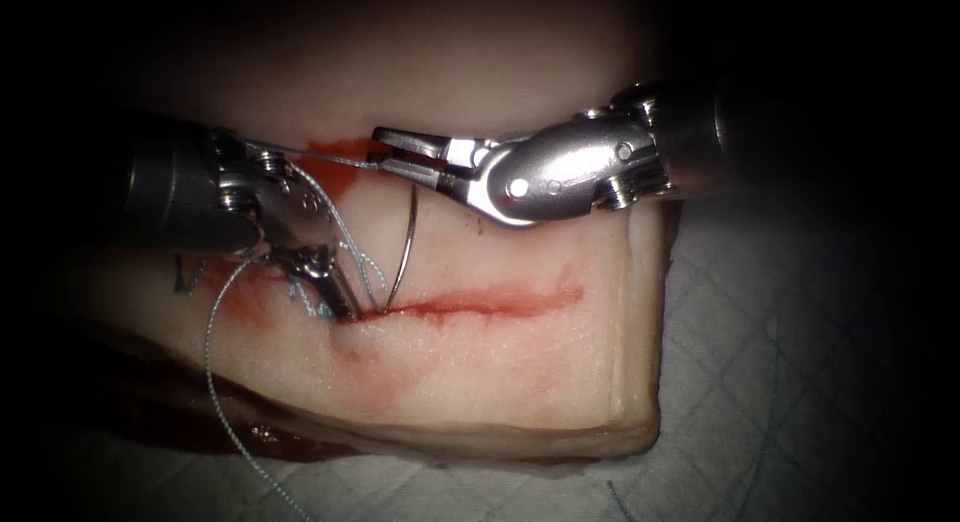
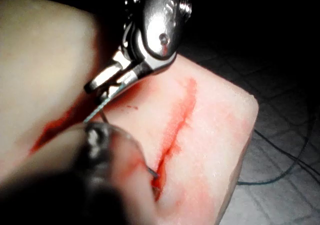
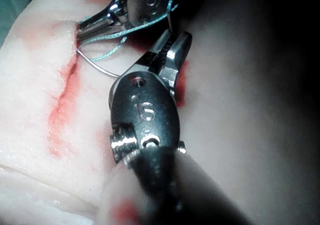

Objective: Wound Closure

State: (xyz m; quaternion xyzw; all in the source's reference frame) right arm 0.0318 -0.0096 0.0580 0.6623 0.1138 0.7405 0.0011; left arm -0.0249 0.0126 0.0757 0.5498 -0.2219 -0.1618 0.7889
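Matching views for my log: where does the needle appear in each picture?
Endoscope view: the needle arcs from the right claw down to the cut.
Left wrist view: its end sits at the cut.
Right wrist view: it curves from the cut toward the right claw.
Shared landmark: the cut.

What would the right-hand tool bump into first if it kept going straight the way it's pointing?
Probably the left tool: the right tool points left along the thread toward its wrist, though depth is unclear.
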